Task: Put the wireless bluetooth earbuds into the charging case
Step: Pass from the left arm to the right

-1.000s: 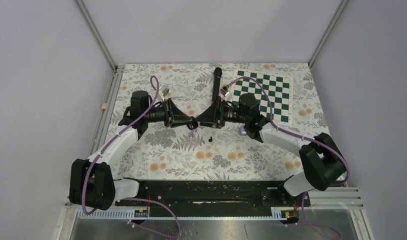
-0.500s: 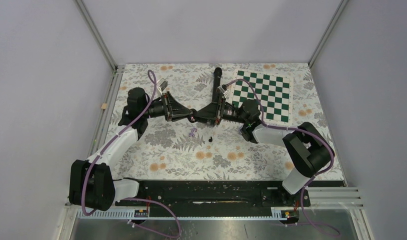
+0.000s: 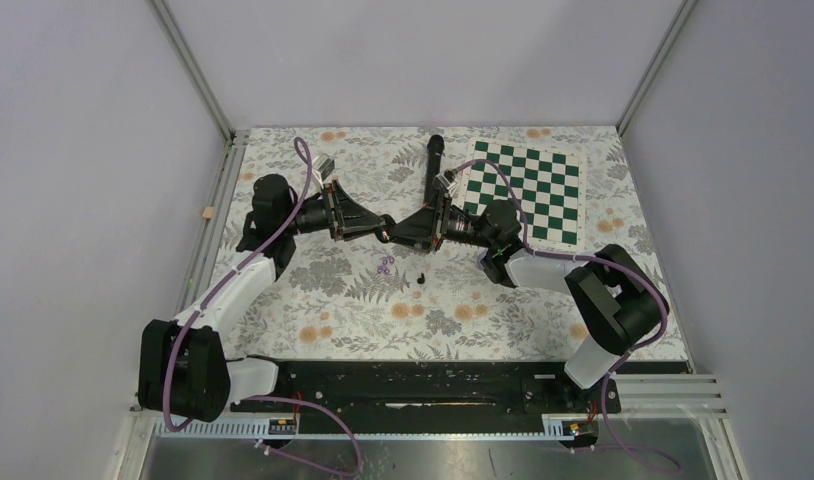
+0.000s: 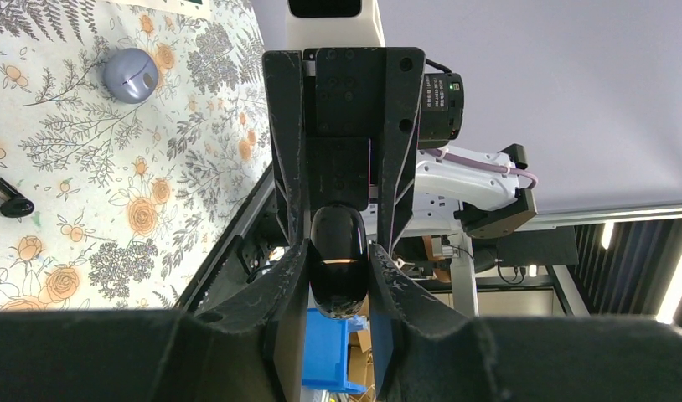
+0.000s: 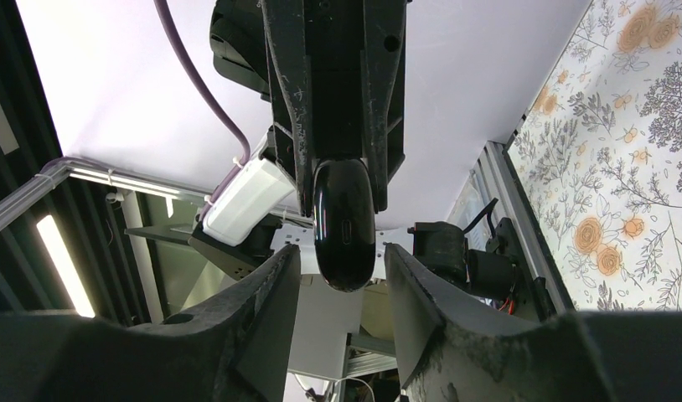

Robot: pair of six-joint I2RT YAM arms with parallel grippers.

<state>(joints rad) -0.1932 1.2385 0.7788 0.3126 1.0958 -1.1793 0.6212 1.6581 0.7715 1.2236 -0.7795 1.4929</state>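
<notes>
Glossy black oval charging case (image 4: 338, 276) tight in left claw (image 4: 338, 253); right claw (image 5: 342, 255) spread around it.

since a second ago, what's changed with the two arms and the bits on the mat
Both end effectors drifted slightly toward the far edge, and the right arm's elbow swung inward. Left end effector stays shut on the black charging case; the right end effector flanks it, gaps showing. Purple earbuds, black earbud and microphone have not moved.
</notes>
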